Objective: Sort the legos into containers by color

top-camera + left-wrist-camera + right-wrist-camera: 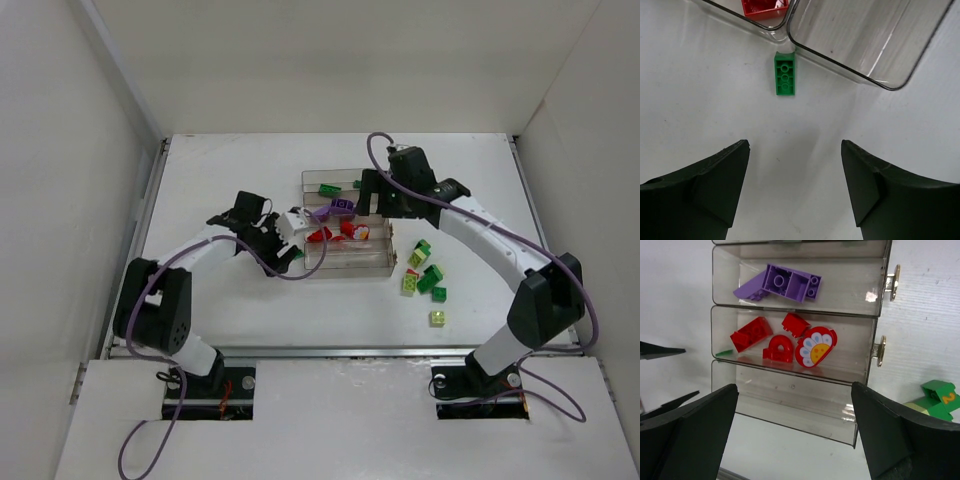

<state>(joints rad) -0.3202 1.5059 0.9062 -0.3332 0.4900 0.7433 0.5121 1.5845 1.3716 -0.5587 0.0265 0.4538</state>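
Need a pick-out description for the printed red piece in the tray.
The clear tray sits mid-table; its second row from the near edge holds the red pieces. The printed piece is rightmost among them, rounded, and the only one bearing a white-petalled flower with a yellow centre.

Ahead of the left hand [794, 147], the frame edge cut off a red brick [762, 6]. The right hand [794, 387] partly hid a green brick [936, 392] at its right; the farthest compartment of the tray [882, 285] was cropped.
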